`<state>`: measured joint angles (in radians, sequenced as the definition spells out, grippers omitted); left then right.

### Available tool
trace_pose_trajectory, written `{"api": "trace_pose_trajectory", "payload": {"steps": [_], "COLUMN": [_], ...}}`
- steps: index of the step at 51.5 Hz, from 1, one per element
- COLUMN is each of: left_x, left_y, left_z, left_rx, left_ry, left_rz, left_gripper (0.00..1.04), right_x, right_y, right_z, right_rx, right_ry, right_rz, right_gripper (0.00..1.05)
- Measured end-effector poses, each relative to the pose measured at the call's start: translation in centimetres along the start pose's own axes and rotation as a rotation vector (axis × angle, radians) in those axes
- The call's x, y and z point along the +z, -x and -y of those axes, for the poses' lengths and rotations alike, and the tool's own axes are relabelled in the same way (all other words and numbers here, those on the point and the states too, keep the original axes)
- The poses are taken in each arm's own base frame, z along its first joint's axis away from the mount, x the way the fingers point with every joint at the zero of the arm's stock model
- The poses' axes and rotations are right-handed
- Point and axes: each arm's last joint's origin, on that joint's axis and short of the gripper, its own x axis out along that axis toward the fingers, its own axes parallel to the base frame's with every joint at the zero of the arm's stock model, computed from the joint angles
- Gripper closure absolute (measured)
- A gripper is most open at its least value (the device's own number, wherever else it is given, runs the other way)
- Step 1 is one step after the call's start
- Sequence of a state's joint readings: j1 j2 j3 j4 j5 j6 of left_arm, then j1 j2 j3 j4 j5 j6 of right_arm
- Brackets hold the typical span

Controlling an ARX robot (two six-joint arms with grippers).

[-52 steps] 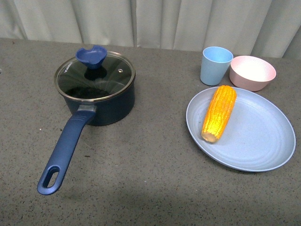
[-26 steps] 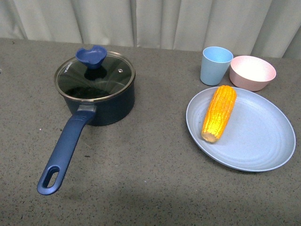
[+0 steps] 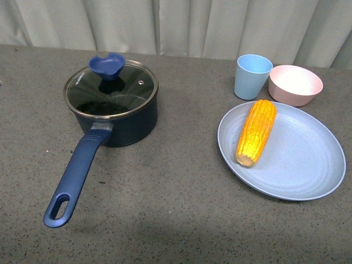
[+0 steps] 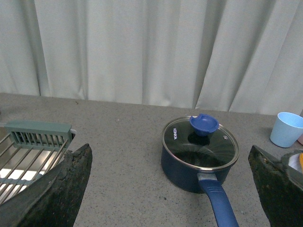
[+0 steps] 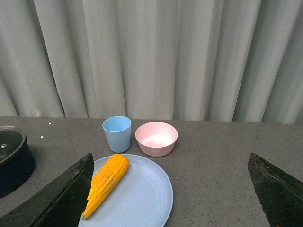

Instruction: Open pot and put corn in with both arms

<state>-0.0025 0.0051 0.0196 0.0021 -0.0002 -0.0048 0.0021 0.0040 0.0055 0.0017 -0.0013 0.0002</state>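
Observation:
The navy pot (image 3: 116,118) stands at the left of the grey table, closed by a glass lid (image 3: 111,91) with a blue knob (image 3: 107,66). Its long blue handle (image 3: 76,175) points toward the front edge. The corn (image 3: 257,131) lies on a pale blue plate (image 3: 302,159) at the right. Neither arm shows in the front view. My left gripper (image 4: 173,189) is open and empty, held back from the pot (image 4: 189,168). My right gripper (image 5: 170,189) is open and empty, back from the corn (image 5: 106,182) on its plate (image 5: 142,196).
A light blue cup (image 3: 252,76) and a pink bowl (image 3: 295,84) stand behind the plate. A grey-white curtain (image 3: 176,25) hangs along the table's far edge. A green wire rack (image 4: 33,142) sits to one side of the pot in the left wrist view.

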Motion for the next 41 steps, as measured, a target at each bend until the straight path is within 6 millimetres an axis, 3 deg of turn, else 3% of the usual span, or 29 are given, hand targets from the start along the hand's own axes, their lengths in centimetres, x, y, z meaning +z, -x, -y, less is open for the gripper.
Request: {"api": "trace_pose_trajectory", "payload": {"steps": [41], "left_x": [0.0], "left_y": [0.0], "left_z": [0.0], "left_rx": [0.0], "left_ry": [0.0], "left_rz": [0.0], "left_gripper": [0.07], "right_x": [0.0], "right_y": [0.0], "right_z": [0.0], "right_rx": [0.0], "right_ry": [0.0], "right_rz": [0.0], "right_gripper": [0.09]}}
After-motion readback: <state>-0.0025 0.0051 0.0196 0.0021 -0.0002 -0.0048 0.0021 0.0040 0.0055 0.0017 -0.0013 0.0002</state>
